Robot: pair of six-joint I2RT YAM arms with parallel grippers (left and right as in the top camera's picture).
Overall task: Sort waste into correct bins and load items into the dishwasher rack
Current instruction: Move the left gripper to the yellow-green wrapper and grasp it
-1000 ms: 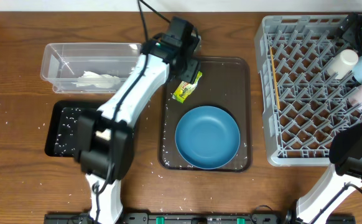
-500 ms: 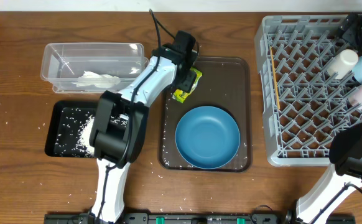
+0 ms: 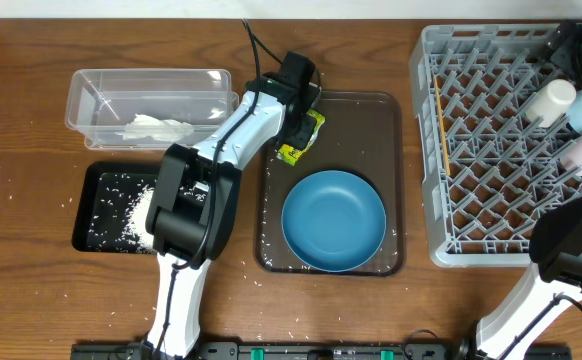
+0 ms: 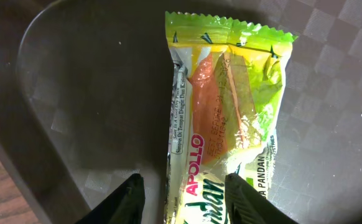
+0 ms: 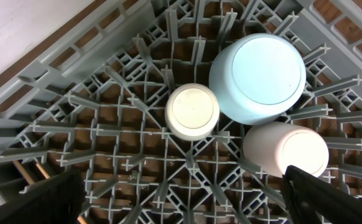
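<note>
The left gripper [image 4: 186, 200] stood parted astride the lower end of the wrapper [image 4: 224, 112], a gap showing beside one finger. The wrapper lay flat on the brown tray [image 3: 381, 130], near the blue bowl [image 3: 333, 220]. The right gripper [image 5: 190, 193] hung wide open and empty over the rack [image 5: 106, 124], where a white cup [image 5: 193, 111], pink cup [image 5: 285, 149] and pale bowl [image 5: 257, 78] sat together. Napkins [image 3: 156, 127] lay in the tub [image 3: 91, 90], and rice [image 3: 121, 210] in the black tray [image 3: 86, 235].
</note>
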